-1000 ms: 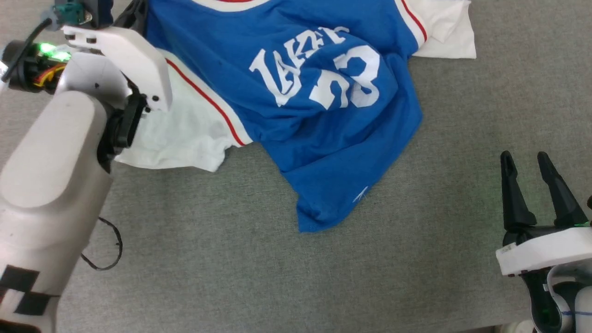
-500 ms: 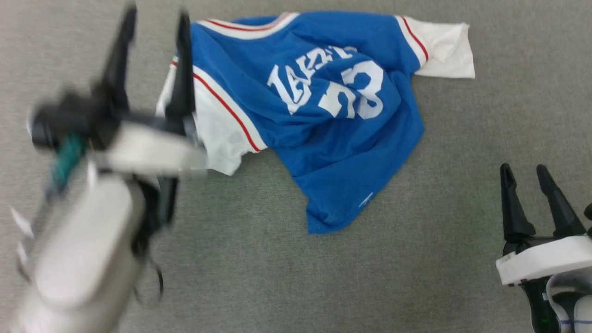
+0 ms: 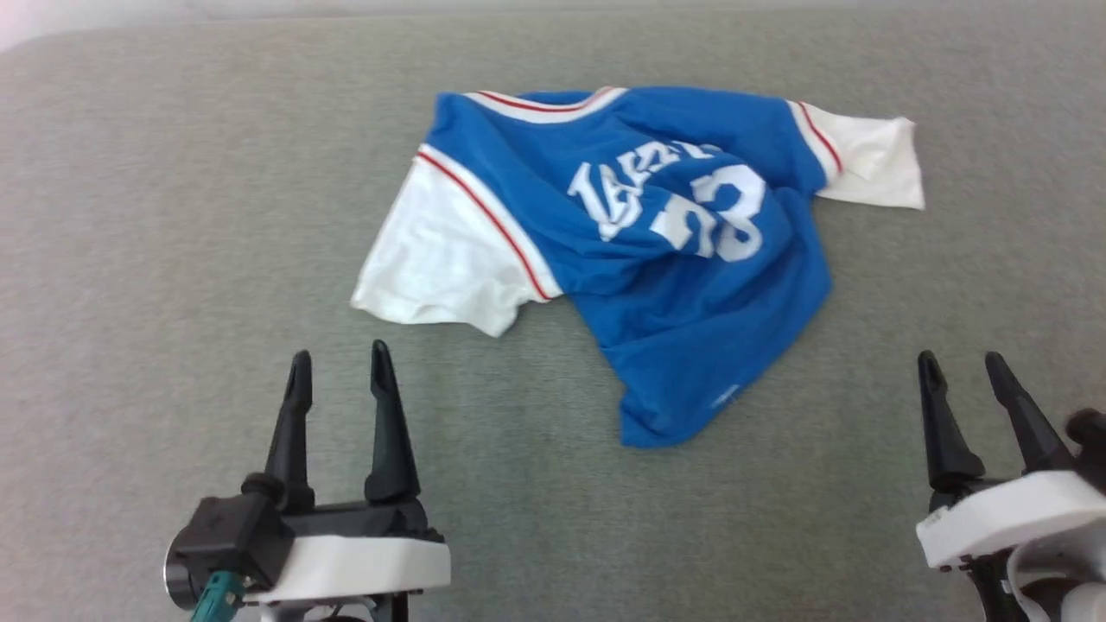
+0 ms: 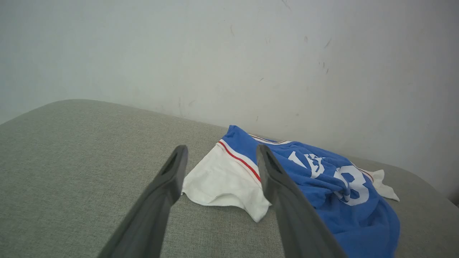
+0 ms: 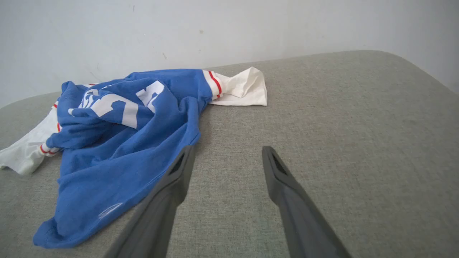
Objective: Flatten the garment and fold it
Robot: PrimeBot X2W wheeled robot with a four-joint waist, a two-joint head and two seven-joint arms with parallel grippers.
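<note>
1. The left claw [image 3: 340, 350] is spread and empty, sitting near-left with its fingers pointing toward the shirt. A second ago that arm was stretched out over the shirt's left shoulder, so it has let go and drawn back.
2. The right claw [image 3: 961, 356] is also spread and holds nothing. It sits near-right, where it was before, well apart from the cloth.
3. The garment [image 3: 691, 259] lies on the grey tabletop [image 3: 173, 216], ahead of both claws and touched by neither. The whole head view has shifted as well, but that is the camera moving, not the shirt.
4. Its left sleeve [image 3: 441, 259] is now uncovered and lies open and fairly flat, angled toward the left claw. The right sleeve [image 3: 873, 160] at the far right is creased.
5. The blue body is bunched: the lettering [image 3: 665, 203] is wrinkled, and the hem [image 3: 665, 423] is gathered into a point on the near side.
6. As I judge it, one smoothing pull has just ended. Flattening is only partly done, and folding has not begun. The hem probably needs spreading next.
</note>
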